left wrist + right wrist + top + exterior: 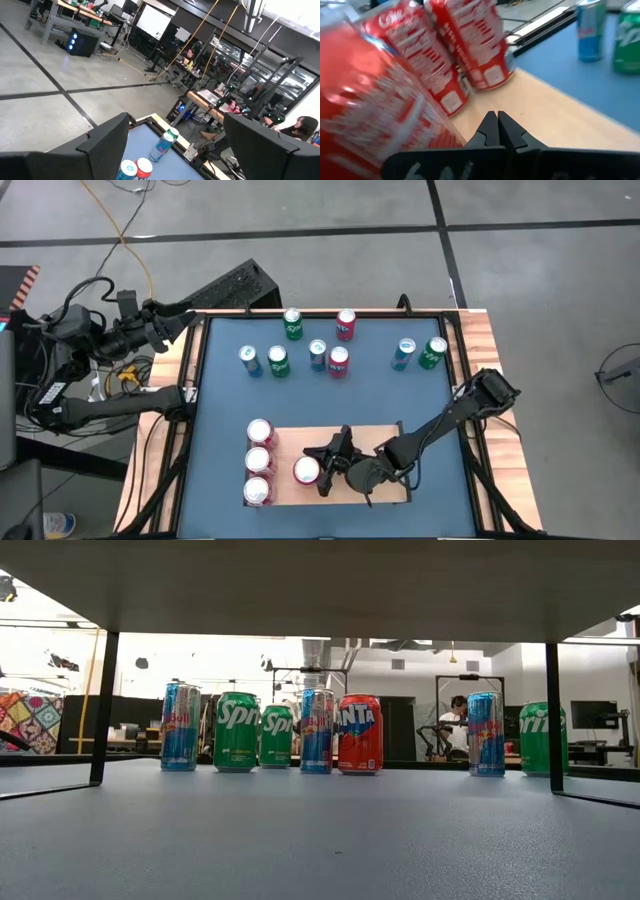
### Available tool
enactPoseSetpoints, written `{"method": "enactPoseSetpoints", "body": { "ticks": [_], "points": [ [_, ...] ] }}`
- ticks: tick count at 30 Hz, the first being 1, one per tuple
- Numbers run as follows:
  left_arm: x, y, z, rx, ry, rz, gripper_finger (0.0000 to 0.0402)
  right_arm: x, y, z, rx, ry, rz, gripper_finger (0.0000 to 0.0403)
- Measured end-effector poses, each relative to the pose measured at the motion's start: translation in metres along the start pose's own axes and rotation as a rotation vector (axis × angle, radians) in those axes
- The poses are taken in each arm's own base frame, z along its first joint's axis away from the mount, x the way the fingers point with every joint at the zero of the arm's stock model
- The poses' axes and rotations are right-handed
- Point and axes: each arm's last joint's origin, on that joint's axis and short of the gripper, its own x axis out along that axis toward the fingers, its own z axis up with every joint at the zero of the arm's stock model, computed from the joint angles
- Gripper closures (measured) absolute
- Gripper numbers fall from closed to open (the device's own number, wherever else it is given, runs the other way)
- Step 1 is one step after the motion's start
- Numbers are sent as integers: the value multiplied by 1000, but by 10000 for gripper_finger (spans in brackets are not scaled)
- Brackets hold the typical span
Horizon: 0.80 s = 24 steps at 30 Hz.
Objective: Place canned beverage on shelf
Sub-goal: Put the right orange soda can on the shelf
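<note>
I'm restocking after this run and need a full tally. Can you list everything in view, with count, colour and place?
Shelf: one, pale tan wooden board, near side of the table.
Red cans on the shelf: four; three in a column on its left end, one beside them, just ahead of the right claw.
Green cans: three, far part of the table.
Blue cans: three, far part of the table, mixed among the green ones.
Red cans off the shelf: two, far middle of the table.
Table: one, blue-grey top, wooden frame with black rails.
People: at least two, in the room behind.
Left claw: open, off the table's far left corner.
Right claw: shut, empty, over the shelf.
</note>
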Motion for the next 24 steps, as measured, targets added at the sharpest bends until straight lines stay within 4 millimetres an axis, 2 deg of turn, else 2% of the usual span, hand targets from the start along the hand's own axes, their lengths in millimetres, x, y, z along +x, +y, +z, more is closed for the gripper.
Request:
{"method": "enactPoseSetpoints", "body": {
  "ticks": [8,24],
  "points": [
    [0,0,0,9,2,0,93,16,9,-6,11,-12,63,403],
    [0,0,-1,9,16,-9,93,20,10,-2,-1,31,114,403]
  ]
}}
